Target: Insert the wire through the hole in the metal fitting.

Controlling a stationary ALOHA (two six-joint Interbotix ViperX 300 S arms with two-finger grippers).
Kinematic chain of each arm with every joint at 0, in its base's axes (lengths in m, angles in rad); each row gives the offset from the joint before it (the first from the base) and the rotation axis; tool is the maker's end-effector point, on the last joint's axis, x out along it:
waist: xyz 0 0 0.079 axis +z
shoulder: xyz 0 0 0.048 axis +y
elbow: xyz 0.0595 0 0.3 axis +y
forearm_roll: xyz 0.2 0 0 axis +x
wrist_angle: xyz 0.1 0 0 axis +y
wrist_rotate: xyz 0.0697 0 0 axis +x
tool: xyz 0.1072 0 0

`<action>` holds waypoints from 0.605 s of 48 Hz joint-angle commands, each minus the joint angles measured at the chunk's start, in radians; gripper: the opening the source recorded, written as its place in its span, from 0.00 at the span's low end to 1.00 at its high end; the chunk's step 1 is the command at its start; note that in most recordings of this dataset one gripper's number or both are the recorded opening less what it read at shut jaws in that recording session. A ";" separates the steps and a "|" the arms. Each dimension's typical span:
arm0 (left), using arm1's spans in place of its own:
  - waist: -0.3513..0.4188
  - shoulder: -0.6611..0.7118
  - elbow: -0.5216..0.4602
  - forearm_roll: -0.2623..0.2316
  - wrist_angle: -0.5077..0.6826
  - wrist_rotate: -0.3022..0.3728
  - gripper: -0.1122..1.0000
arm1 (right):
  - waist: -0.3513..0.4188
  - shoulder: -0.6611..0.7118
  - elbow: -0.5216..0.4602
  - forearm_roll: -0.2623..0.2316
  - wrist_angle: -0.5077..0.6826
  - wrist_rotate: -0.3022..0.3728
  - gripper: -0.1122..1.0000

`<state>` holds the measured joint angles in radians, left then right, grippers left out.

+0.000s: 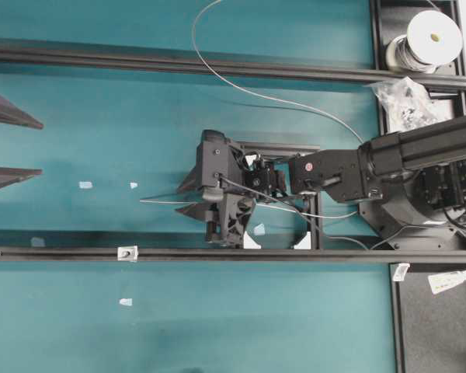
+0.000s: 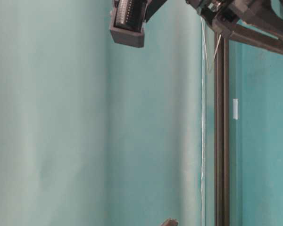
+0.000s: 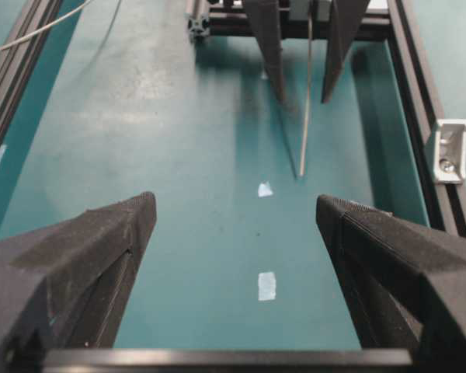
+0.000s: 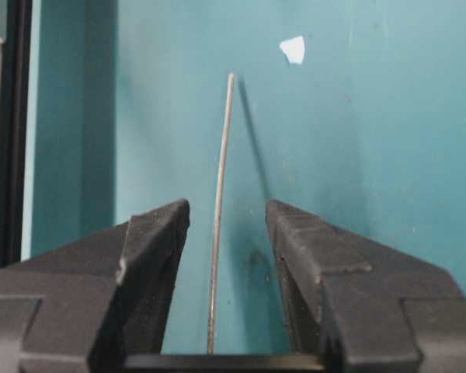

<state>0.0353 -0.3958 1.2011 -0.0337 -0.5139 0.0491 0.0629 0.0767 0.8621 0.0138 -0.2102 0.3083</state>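
Silvery-grey and thin, the wire [image 1: 241, 87] loops from the white spool [image 1: 429, 39] across the teal table [image 1: 101, 326] and runs between the fingers of the right gripper [image 1: 188, 198], its straight free tip pointing toward the left gripper [image 1: 15, 144]. In the right wrist view the wire [image 4: 220, 194] stands between parted pads, touching neither. The left gripper is wide open. The metal fitting [image 1: 127, 252], small, shiny and squarish, sits on the near black rail [image 1: 295, 256].

It was a robotics lab bench: a teal table [image 1: 101, 116] framed by black aluminium rails [image 1: 217, 254], with a bolted arm base [image 1: 443, 194] and wire spool [image 1: 427, 39].
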 commanded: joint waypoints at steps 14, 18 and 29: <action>0.003 -0.005 -0.008 -0.002 -0.005 -0.002 0.73 | 0.002 -0.006 -0.015 0.002 -0.061 0.002 0.58; 0.003 -0.005 -0.008 -0.002 -0.003 -0.002 0.73 | 0.002 -0.002 -0.017 0.002 -0.060 0.002 0.57; 0.003 -0.005 -0.008 -0.002 0.002 -0.002 0.73 | 0.002 0.008 -0.023 0.000 -0.057 0.002 0.53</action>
<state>0.0353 -0.3973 1.2026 -0.0337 -0.5123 0.0491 0.0629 0.0951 0.8560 0.0138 -0.2608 0.3083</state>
